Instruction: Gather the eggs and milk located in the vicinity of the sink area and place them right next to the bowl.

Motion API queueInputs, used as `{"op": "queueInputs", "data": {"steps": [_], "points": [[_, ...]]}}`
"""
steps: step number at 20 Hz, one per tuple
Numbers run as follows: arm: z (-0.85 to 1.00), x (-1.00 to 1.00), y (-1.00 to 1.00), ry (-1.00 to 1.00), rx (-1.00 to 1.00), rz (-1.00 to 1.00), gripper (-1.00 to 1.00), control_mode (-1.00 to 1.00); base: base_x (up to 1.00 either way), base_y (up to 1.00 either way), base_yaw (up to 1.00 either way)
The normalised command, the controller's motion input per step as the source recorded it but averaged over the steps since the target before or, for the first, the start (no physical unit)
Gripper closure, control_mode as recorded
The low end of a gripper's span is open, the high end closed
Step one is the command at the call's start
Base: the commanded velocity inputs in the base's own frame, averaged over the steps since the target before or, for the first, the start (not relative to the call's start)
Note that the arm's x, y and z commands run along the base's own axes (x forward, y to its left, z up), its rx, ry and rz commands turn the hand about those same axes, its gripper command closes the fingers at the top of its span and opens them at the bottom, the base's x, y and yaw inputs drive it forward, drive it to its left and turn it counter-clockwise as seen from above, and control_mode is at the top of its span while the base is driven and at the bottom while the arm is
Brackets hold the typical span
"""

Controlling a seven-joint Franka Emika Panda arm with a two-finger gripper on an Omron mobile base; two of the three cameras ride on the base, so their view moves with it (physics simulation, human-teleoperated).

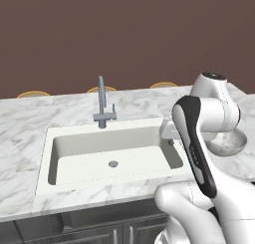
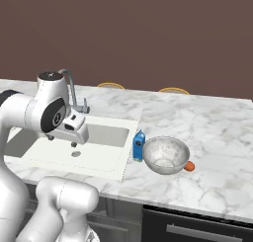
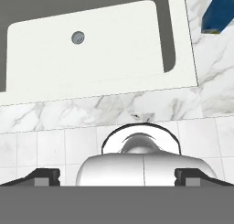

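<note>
A white-grey marble counter (image 2: 207, 137) under a brown wall holds the off-white rectangular sink (image 2: 101, 159); the blue gabled milk carton (image 2: 139, 145) touches the grey-silver bowl (image 2: 166, 155), with a small orange ball (image 2: 189, 166) at the bowl's far side. The gripper (image 3: 116, 175) hangs above the sink's right end, fingers spread wide and empty.

Left base view: the arm's upper link is covering the bowl's left part, leaving most of it showing. Same link is hiding the sink's (image 1: 74, 138) right front corner.

Right base view: the arm is blocking the sink's left part and the faucet's (image 2: 70, 90) base. The bowl is overlapping the orange ball's (image 2: 189, 166) left side.

Hand view: the milk (image 3: 220, 10) is running off the top right corner. End effector (image 3: 117, 175) fingertips are plainly showing, jaws spread wide.
</note>
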Motion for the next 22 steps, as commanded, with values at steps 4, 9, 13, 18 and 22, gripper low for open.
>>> {"op": "queueInputs", "data": {"steps": [4,9,13,18,22], "points": [[0.0,0.0,0.0,0.0,0.0,0.0,-1.0,-1.0,0.0,0.0,0.0],[0.0,0.0,0.0,0.0,0.0,0.0,-1.0,-1.0,0.0,0.0,0.0],[0.0,0.0,0.0,0.0,0.0,0.0,-1.0,-1.0,0.0,0.0,0.0],[0.0,0.0,0.0,0.0,0.0,0.0,-1.0,-1.0,0.0,0.0,0.0],[0.0,0.0,0.0,0.0,0.0,0.0,-1.0,1.0,-0.11,0.14,0.0]]}}
